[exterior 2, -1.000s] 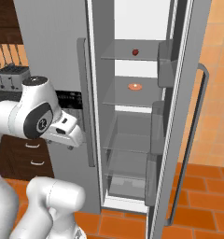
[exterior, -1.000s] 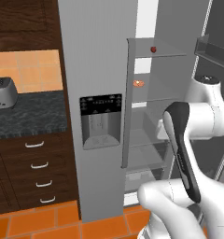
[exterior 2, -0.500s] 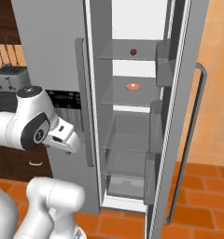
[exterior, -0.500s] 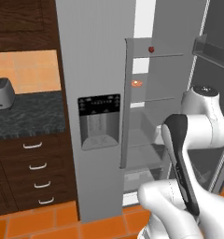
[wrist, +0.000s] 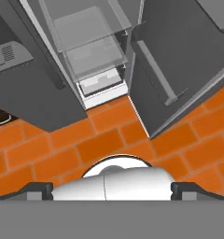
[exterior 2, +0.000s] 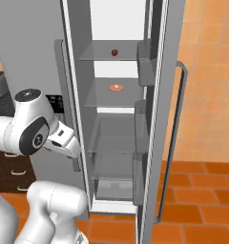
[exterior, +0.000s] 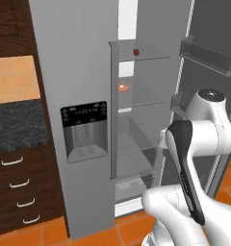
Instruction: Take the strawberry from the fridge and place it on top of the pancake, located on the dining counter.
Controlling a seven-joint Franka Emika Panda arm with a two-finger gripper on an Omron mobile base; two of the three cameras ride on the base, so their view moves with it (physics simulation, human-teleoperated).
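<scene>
The fridge (exterior: 74, 72) is tall and grey, with a black dispenser panel (exterior: 84, 126) in its shut left door and its right door (exterior 2: 159, 95) swung open. The strawberry (exterior: 136, 51) is a tiny red berry on the top glass shelf, also the strawberry (exterior 2: 114, 52) from the other side. My gripper (wrist: 112, 189) is open, its fingertips (wrist: 37, 189) far apart with nothing between them. It hangs low in front of the fridge (wrist: 34, 88) and faces the floor, well below the berry. The pancake and the dining counter are out of view.
An orange-red glowing round item (exterior: 121, 87) lies one shelf under the berry. Door bins (exterior 2: 145, 62) line the open door. Dark drawers (exterior: 19, 192) and a dark-topped counter (exterior: 16, 125) stand left of the fridge. Orange tiles (wrist: 109, 140) cover the floor.
The whole picture has shifted left in both base views, so the camera has moved: the fridge opening now lies nearer the middle and the toaster has left the left base view. The gripper has stayed open.
</scene>
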